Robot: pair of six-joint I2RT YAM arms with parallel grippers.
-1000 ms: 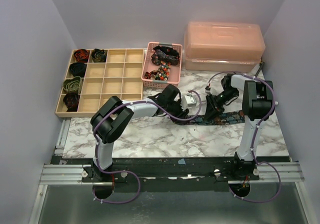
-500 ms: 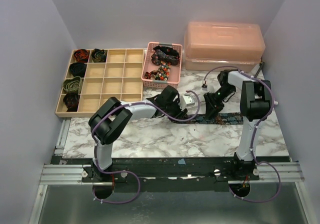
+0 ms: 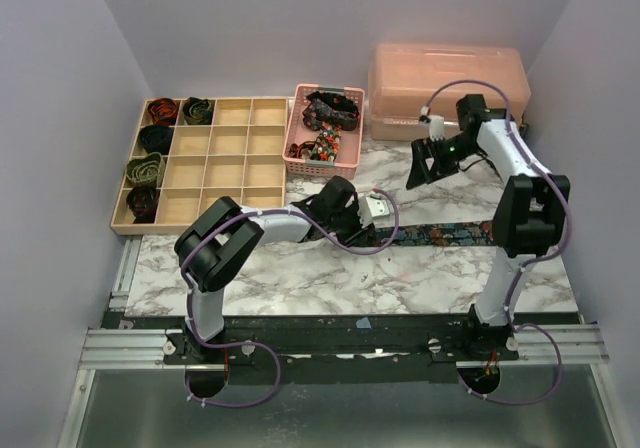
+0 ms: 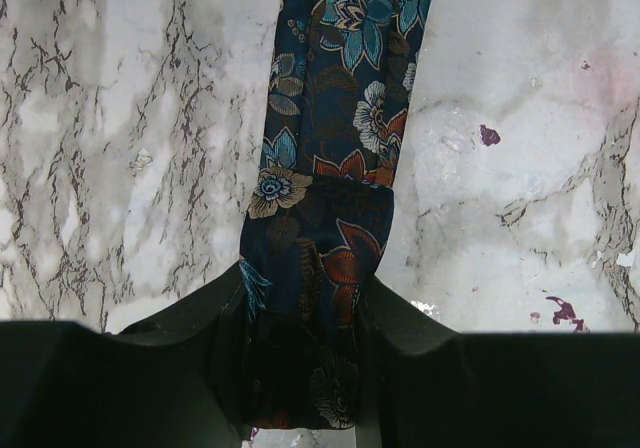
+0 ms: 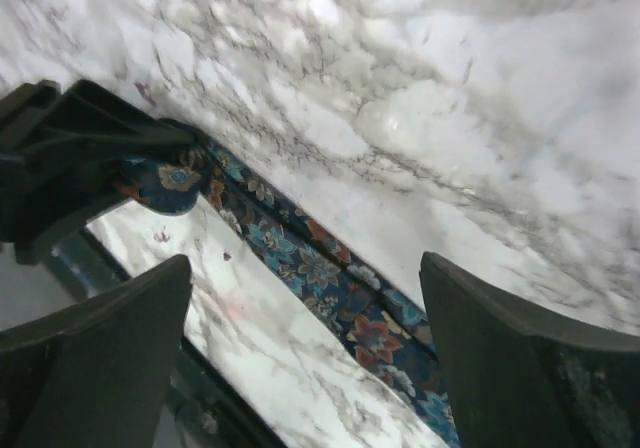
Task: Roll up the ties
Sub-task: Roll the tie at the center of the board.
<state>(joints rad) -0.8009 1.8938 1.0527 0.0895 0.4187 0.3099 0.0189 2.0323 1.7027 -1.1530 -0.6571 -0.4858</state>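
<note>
Left wrist view: the left jaws are pinched narrow on the folded end of the floral tie [image 4: 340,118], so the first turn of a roll looks just begun. That tie lies flat on the desk [image 3: 300,278], in front of the pink basket [image 3: 297,118] and running off to its right. A second ago the right jaws were low on the strip and narrower. Now they stand wide and empty, lifted clear to the right of the basket, near the pink lidded box [image 3: 447,83]. The strip seems freed for the left arm to wind. Five coiled ties [image 3: 163,111] sit in the wooden tray [image 3: 225,173] left of the basket.
</note>
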